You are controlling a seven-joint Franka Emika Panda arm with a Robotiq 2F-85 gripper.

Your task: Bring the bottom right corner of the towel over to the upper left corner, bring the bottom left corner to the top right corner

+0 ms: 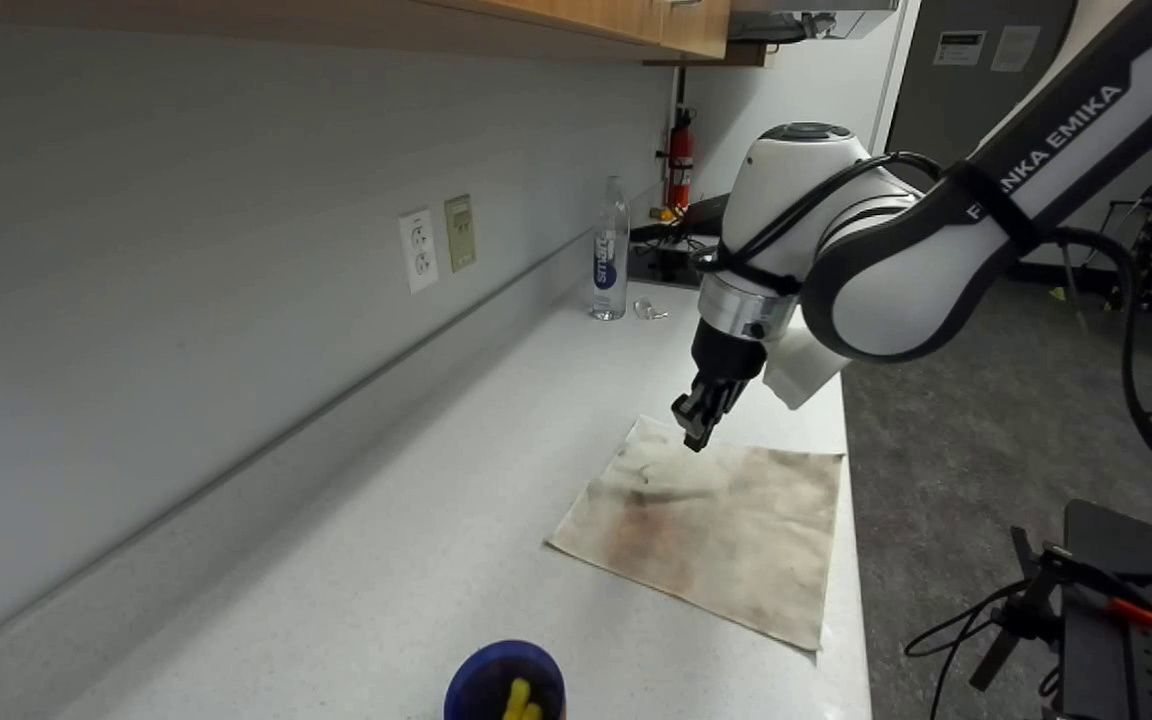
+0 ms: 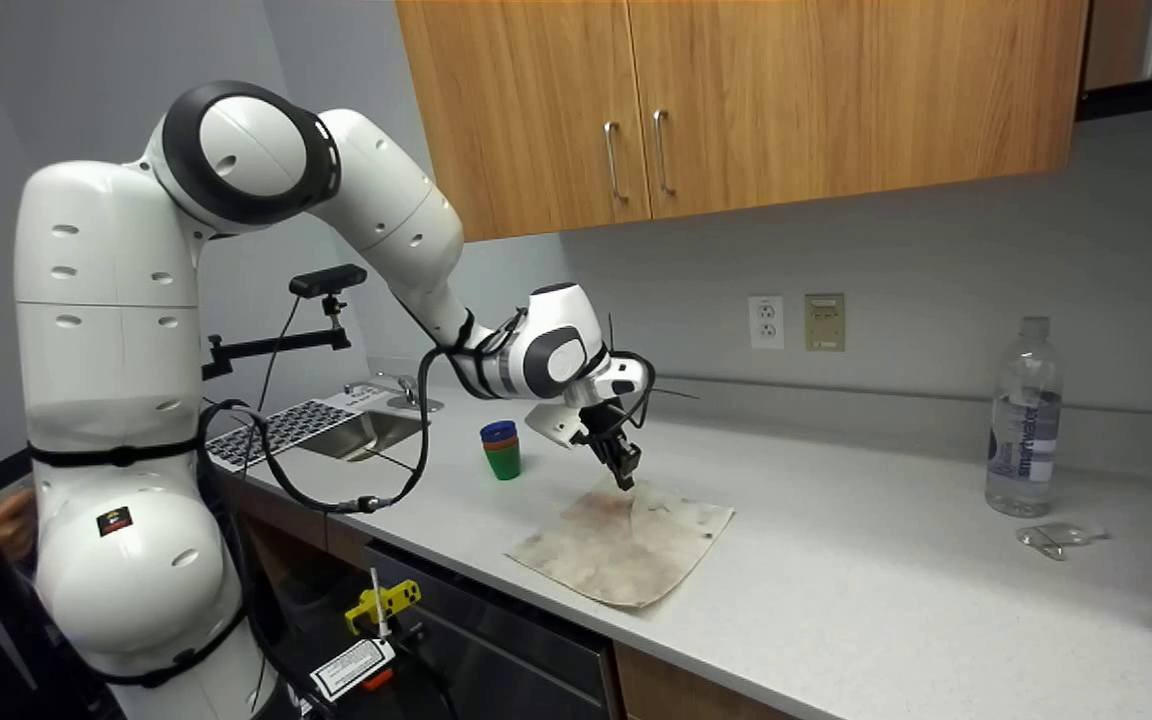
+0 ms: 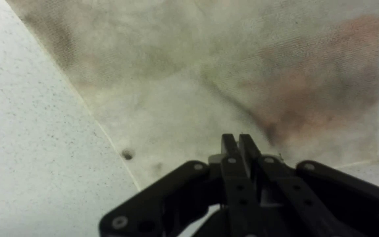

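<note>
Pincer (image 3: 236,136): drawn nearly together, barely a sliver between fingertips (image 3: 228,143), no cloth seen in the gap. Hanging tilted over the towel (image 1: 716,535), apparently clear of it; exact height hard to judge.
Towel: spread on the table (image 1: 366,600), below the pincer, most of it reaching from there toward the table's front edge.
Long axis: none clear; roughly square.
Nearest corner (image 1: 642,428): by judgement, on the side of the wall (image 1: 236,250), toward the bottle (image 1: 610,255); hidden behind the pincer in the wrist view.
Opposite corner (image 1: 808,638): by the front edge, at the end toward the cups (image 2: 503,452), well apart from the pincer along the diagonal.
Crease (image 3: 232,101): running toward the fingertips; wrinkle or shallow fold, not possible to say.
Corner names: bottom, top, left, right not settled by any mark.
Folds: judged not begun; all four corners lying out.
Arm (image 2: 391,190): single, no choice of side.
Coming move: likely sideways off the interior to a chosen corner, jaws parted for the pinch, then a carry along the diagonal.
</note>
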